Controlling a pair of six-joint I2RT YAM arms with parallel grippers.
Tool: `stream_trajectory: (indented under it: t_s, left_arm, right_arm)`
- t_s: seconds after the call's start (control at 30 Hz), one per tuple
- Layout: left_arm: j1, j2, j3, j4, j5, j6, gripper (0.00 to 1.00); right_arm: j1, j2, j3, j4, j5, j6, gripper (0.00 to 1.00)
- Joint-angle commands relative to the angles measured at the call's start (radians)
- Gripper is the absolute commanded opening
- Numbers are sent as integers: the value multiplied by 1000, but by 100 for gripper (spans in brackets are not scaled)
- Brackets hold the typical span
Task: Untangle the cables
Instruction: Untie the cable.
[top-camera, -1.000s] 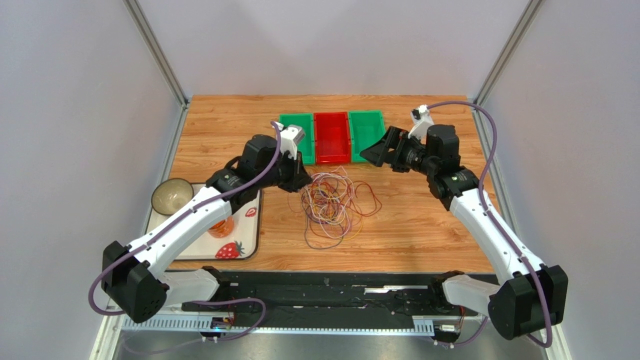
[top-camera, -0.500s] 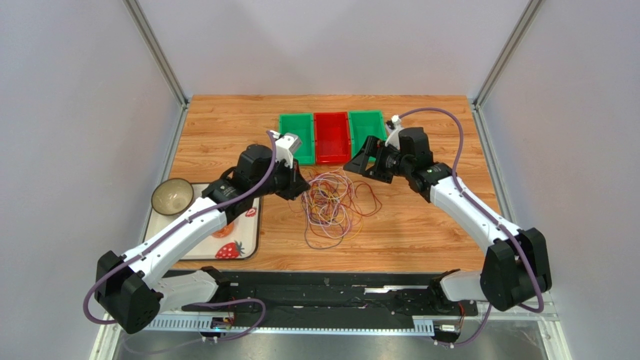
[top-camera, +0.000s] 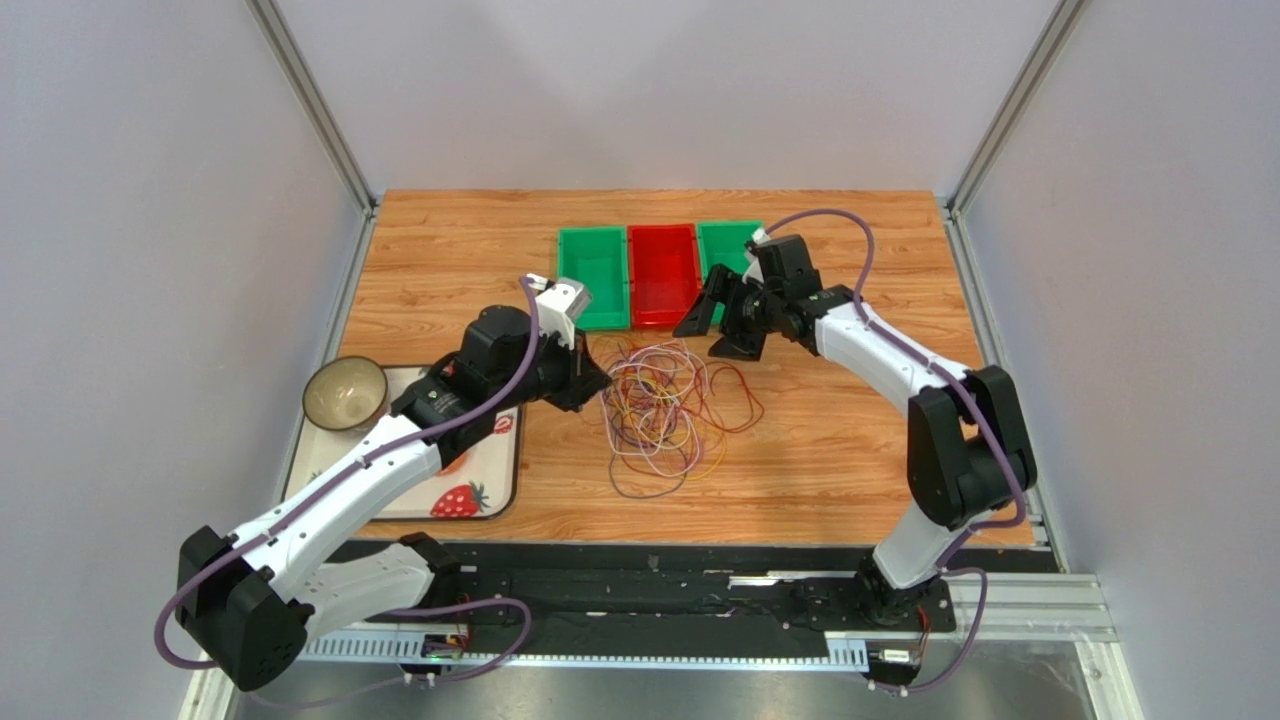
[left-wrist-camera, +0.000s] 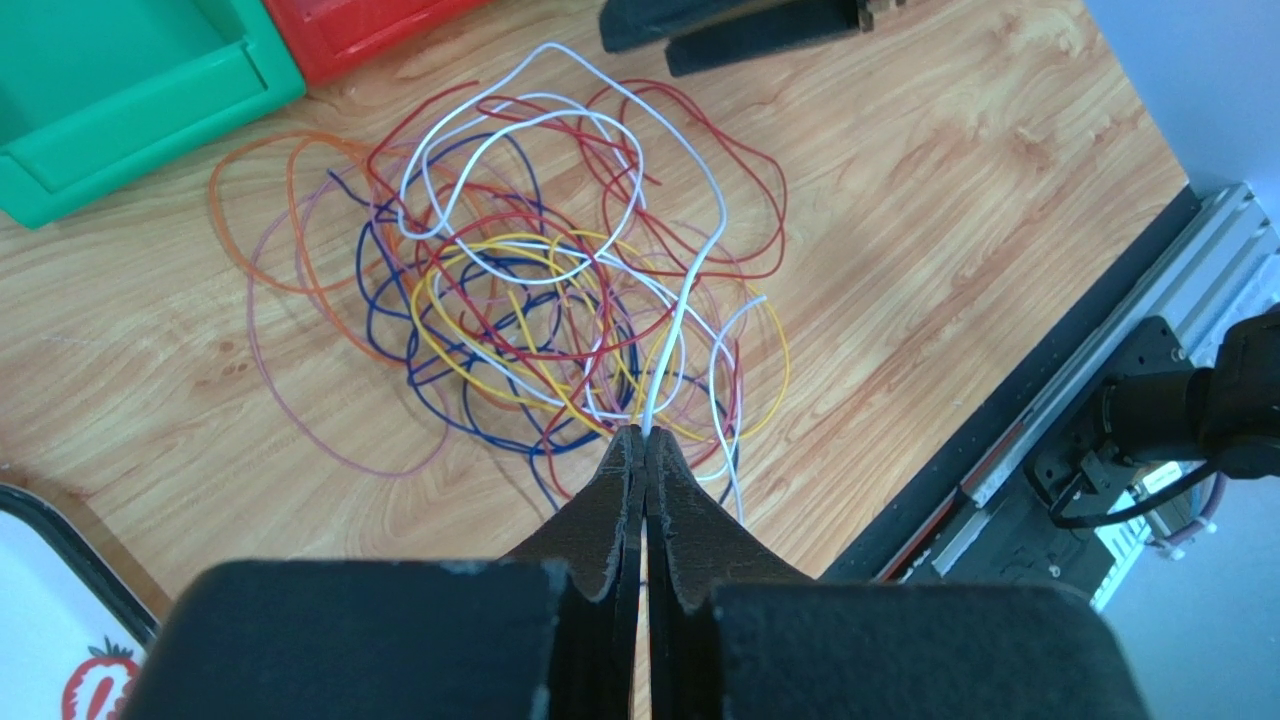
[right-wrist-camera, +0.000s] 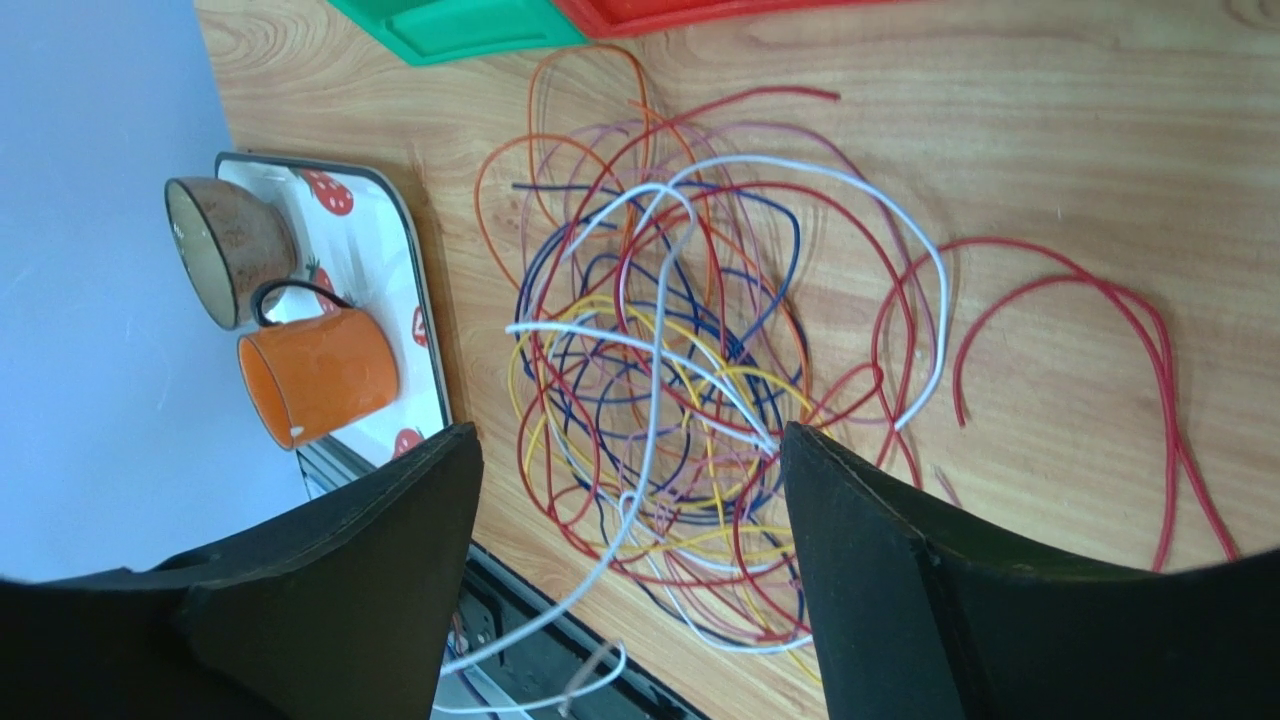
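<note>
L gripper (left-wrist-camera: 646, 438) pinched shut on white cable (left-wrist-camera: 694, 285), which runs straight from its tips into the tangle (top-camera: 661, 402). R gripper (right-wrist-camera: 631, 480) wide open, empty, over tangle's far edge.

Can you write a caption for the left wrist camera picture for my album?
The left gripper pinches one white cable from the tangled cables on the wooden table.
</note>
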Motion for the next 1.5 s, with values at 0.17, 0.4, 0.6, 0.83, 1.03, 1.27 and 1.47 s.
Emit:
stream_trajectory:
  t_s: [0.17, 0.4, 0.6, 0.83, 1.03, 1.27, 1.47]
  left_arm:
    - [-4, -35, -35, 57, -12, 8, 0]
    - [-4, -36, -37, 63, -9, 10, 0]
    - [-4, -35, -41, 66, -7, 10, 0]
    - [-4, -36, -44, 68, -7, 8, 0]
    - [-4, -42, -63, 88, -6, 2, 0]
    - [-6, -21, -83, 157, -9, -32, 30]
    - [-4, 57, -78, 242, -1, -59, 40]
  right_arm:
    - [8, 140, 136, -24, -46, 24, 61]
    - [26, 191, 160, -23, -55, 21, 54]
    - [29, 217, 175, -11, -57, 21, 39]
    - [31, 226, 212, -44, -37, -4, 2]
    - [29, 188, 264, -101, -31, -39, 0]
    - [46, 44, 411, -214, -43, -125, 0]
    - [63, -82, 511, -230, -74, -168, 0]
